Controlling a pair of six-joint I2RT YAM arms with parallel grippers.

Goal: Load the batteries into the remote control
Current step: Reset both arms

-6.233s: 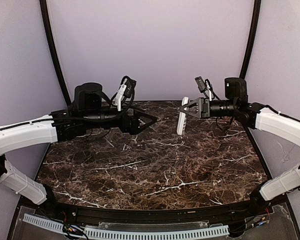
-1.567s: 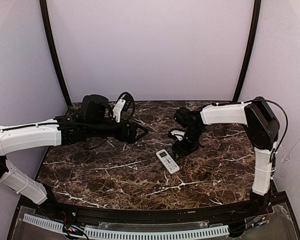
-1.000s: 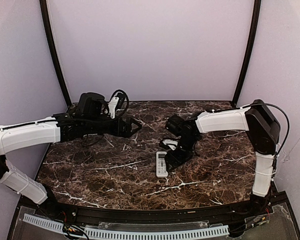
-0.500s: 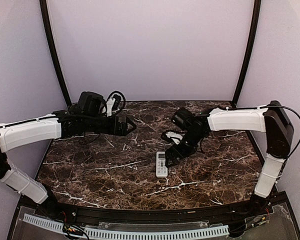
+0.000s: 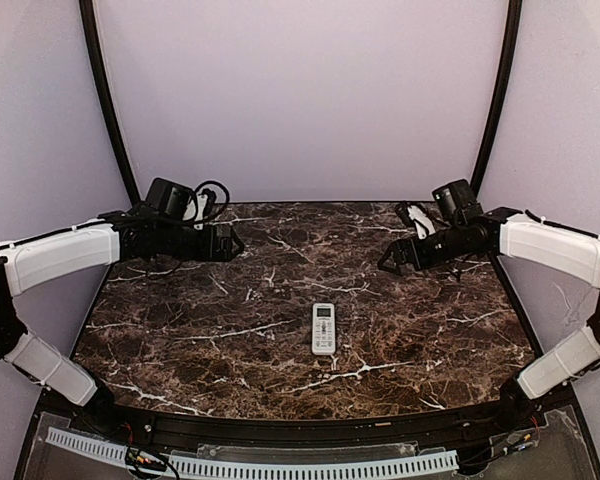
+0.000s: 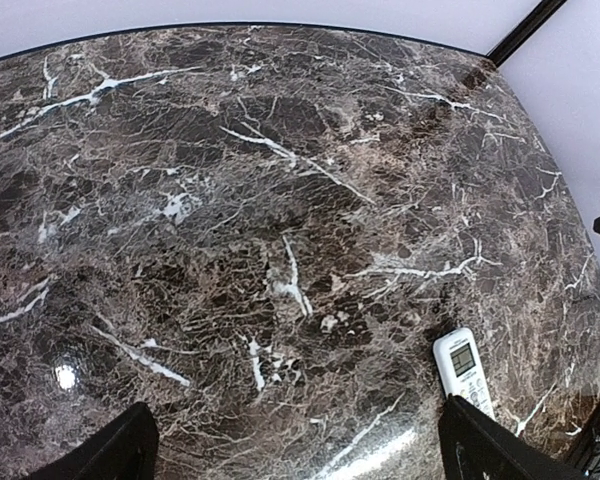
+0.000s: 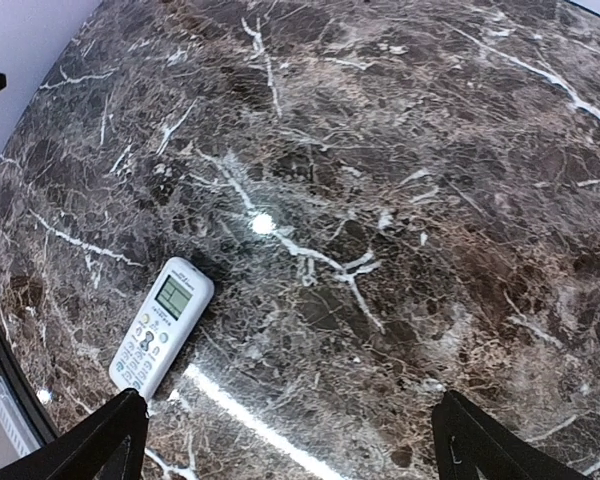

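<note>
The remote control lies flat and face up on the marble table, near the middle, with its screen end toward the back. It shows in the left wrist view as the remote control at lower right, and in the right wrist view as the remote control at lower left. My left gripper hovers open over the back left. My right gripper hovers open at the back right. Nothing is between either pair of fingers. The left gripper and right gripper frame bare marble. The batteries are out of view.
Purple walls close in the back and sides, with black posts at the back corners. A black rim and a white slotted cable strip run along the table's near edge.
The right gripper has let go of the remote, opened wide and drawn back up to the right. The left arm has drawn back to the left. The remote stays where it was laid.
</note>
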